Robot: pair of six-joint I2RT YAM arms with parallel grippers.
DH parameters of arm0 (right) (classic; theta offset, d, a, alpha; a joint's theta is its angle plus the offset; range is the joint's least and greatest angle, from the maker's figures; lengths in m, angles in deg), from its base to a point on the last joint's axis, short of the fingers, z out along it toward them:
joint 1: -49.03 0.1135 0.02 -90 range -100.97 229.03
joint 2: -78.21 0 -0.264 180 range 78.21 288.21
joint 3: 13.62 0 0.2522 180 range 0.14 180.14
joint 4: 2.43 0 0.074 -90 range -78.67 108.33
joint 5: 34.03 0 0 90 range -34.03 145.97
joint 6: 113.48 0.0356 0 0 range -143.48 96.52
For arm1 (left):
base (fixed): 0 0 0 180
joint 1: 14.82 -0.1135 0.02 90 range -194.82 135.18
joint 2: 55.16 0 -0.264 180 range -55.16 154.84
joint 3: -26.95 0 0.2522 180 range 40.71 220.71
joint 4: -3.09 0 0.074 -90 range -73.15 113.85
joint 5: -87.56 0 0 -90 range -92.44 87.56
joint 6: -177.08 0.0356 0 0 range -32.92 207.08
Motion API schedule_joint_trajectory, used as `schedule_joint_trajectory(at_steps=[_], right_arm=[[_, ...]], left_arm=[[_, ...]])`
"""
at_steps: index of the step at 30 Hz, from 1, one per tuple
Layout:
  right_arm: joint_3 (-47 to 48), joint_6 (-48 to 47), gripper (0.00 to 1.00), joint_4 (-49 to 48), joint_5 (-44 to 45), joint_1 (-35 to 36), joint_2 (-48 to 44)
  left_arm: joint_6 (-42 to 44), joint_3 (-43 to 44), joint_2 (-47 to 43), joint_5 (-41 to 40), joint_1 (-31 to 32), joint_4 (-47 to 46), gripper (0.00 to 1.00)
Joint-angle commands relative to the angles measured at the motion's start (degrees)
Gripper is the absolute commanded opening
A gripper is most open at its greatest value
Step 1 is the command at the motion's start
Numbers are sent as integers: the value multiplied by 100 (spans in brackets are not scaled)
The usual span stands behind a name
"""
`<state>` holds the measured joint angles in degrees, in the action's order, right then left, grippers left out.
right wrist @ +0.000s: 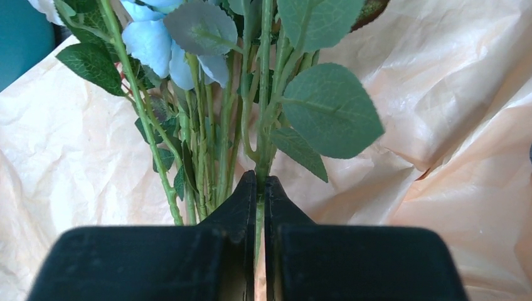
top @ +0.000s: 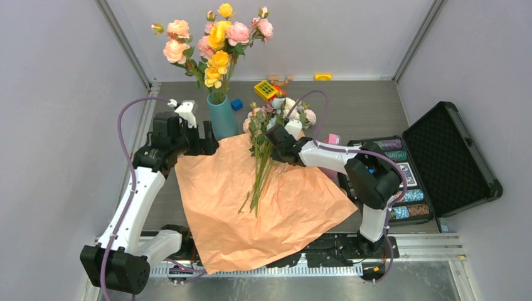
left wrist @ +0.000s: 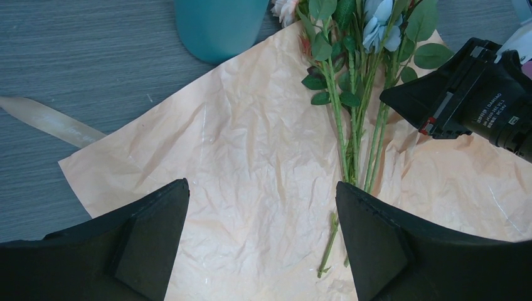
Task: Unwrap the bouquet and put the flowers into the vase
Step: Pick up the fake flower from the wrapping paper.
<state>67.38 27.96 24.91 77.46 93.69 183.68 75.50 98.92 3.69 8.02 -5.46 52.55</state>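
Observation:
The bouquet is unwrapped: its tan-orange paper (top: 251,213) lies spread flat, and the flowers (top: 260,169) lie on it with their blooms toward the vase (top: 221,118). My right gripper (right wrist: 260,182) is shut on one green stem (right wrist: 263,125), just below the leaves and a pale-blue bloom (right wrist: 154,44). In the top view the right gripper (top: 271,139) sits at the upper part of the stems. My left gripper (left wrist: 262,188) hangs open over bare paper (left wrist: 251,163), left of the stems (left wrist: 351,113) and below the vase (left wrist: 216,25). It holds nothing.
Tall pink and yellow roses (top: 216,37) stand in the vase. A tan ribbon (left wrist: 50,122) lies on the table left of the paper. An open black case (top: 439,157) of chips sits at the right, with a pink box (top: 331,139) beside it. A yellow toy (top: 266,89) and a blue cube (top: 236,105) lie at the back.

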Motion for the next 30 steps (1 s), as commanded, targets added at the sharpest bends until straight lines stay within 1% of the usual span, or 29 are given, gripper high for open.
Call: schedule_joint_trajectory(at_steps=[1,6,10,13,24,30], right_arm=[[-51,188,1,-294,266,8,29],[-440,463,0,-466,693,-3,-458],[-902,742,0,-861,873,-3,-998],[-1186,748,0,-1140,1011,-6,-1385],[-1938,227,0,-1859,1398,-2,-2407],[-2194,-339,0,-2156,1418,-6,-2936]], left_arm=[[59,-28,-113,-52,-7,2,89],[59,-27,-108,-70,-5,5,89],[60,-29,-113,-83,-5,10,89],[59,-34,-121,-113,-5,10,89],[67,-40,-112,-158,-5,2,89],[81,-58,-134,-32,-5,-19,89]])
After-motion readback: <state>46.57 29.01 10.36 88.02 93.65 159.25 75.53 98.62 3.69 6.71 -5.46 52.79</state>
